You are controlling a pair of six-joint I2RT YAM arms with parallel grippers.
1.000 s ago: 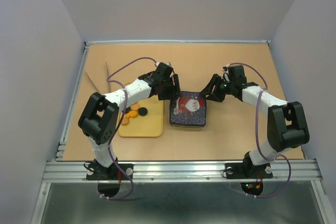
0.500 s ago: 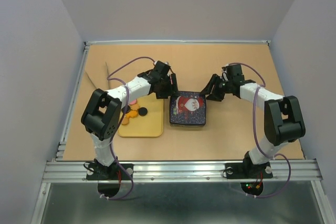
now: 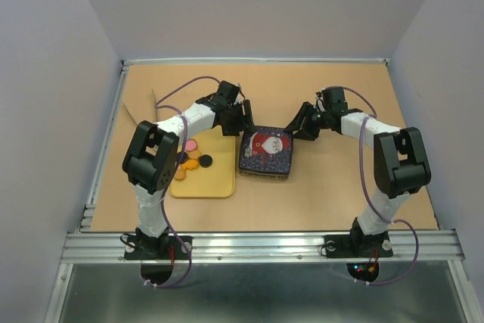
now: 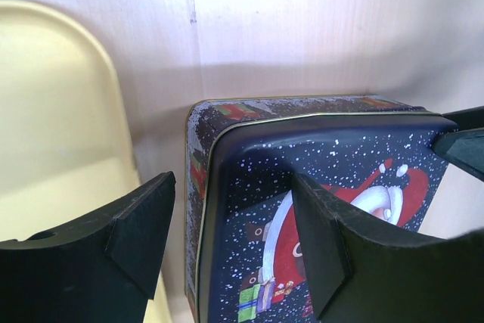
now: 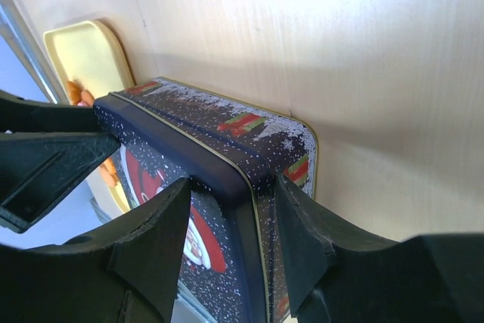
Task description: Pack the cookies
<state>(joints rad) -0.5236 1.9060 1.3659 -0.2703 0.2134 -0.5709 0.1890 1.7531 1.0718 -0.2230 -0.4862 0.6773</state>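
Cookies point(image 3: 193, 161) in a small cluster on the yellow tray point(image 3: 215, 184): mostly orange, with two black and one pink among them. Tray just left of a square dark-blue tin point(image 3: 265, 153), near the middle of the brown worktop point(image 3: 340, 96).

Lid point(image 4: 325, 149) on the tin, printed with a Santa figure in red and white against white snow dots, a striped present at one corner, a thin gold line round the rim. Base point(image 4: 198, 158) speckled the same way, with red-and-green presents along its side wall. Lettering, if any, too small to read.

Left hand point(image 3: 243, 120) at the tin's far left corner, jaws partly spread. Outer finger point(image 4: 144, 240) on the tray side, apart from the tin wall; inner finger point(image 4: 325, 255) over the lid's picture. Grips nothing.

Right hand point(image 3: 296, 125) at the tin's far right corner, jaws narrower, one finger either side of the lid's rim. Cannot tell whether the pads press on it.
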